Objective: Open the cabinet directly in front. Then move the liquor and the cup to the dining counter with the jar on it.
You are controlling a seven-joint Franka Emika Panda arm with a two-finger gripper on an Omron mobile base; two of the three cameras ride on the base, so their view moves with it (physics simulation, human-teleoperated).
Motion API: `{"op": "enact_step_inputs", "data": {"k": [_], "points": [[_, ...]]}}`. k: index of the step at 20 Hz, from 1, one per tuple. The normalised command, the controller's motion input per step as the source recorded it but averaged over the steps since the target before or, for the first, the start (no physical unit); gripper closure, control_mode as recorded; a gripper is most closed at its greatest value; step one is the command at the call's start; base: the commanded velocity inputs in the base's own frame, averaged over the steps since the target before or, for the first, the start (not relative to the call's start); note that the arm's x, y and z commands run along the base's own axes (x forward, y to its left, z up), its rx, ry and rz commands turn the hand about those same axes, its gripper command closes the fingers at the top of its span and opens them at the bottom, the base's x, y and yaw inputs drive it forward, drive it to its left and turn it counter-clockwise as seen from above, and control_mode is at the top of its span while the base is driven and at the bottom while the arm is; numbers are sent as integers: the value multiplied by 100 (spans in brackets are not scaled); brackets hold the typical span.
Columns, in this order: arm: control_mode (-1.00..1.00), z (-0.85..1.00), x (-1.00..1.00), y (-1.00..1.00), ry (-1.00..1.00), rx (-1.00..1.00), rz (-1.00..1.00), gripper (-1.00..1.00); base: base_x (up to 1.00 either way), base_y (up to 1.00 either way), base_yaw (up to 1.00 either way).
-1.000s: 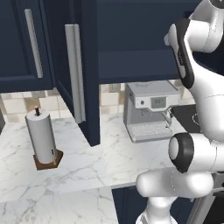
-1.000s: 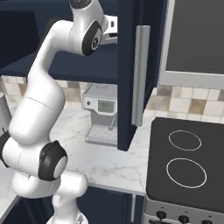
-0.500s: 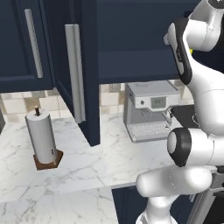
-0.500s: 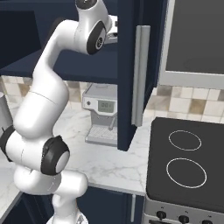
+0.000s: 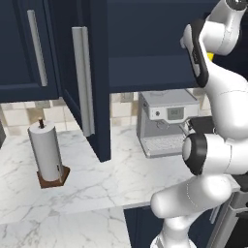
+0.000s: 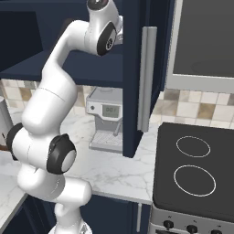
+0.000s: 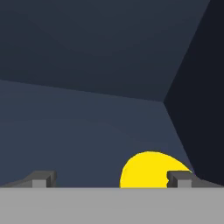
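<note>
The cabinet stands open: its left door (image 5: 97, 82) and its right door (image 6: 133, 87) are both swung out toward me, bar handles forward. My arm reaches up into the dark cabinet interior (image 7: 87, 65). My gripper (image 7: 110, 178) is open inside it. The yellow cup (image 7: 148, 170) sits low and close ahead, partly between the fingertips and against the right one (image 7: 179, 177). A sliver of the cup (image 5: 209, 56) shows beside my arm. The liquor, the dining counter and the jar are out of view.
A silver coffee machine (image 5: 167, 123) stands on the marble worktop (image 5: 116, 179) under the cabinet. A paper towel roll (image 5: 47, 155) is at the left. A black stovetop (image 6: 196, 169) lies to the right. A narrower navy door (image 5: 29, 48) hangs at the far left.
My upper arm has swung slightly further toward the cabinet. The doors, the cup and the open jaws are as before.
</note>
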Motion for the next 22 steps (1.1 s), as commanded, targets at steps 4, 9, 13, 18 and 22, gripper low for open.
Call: {"op": "enact_step_inputs", "data": {"k": [4, 9, 13, 18, 22], "points": [[-100, -18, 1, -10, 0, 0, 0, -100, 0, 0, 0], [-100, -26, 1, -12, 0, 0, 0, -100, 0, 0, 0], [-100, -31, 2, -5, 0, 0, 0, -100, 0, 0, 0], [-100, -8, 20, 0, 2, 0, 0, -100, 0, 0, 0], [-100, 3, 6, 0, 6, 0, 0, -100, 0, 0, 0]]}}
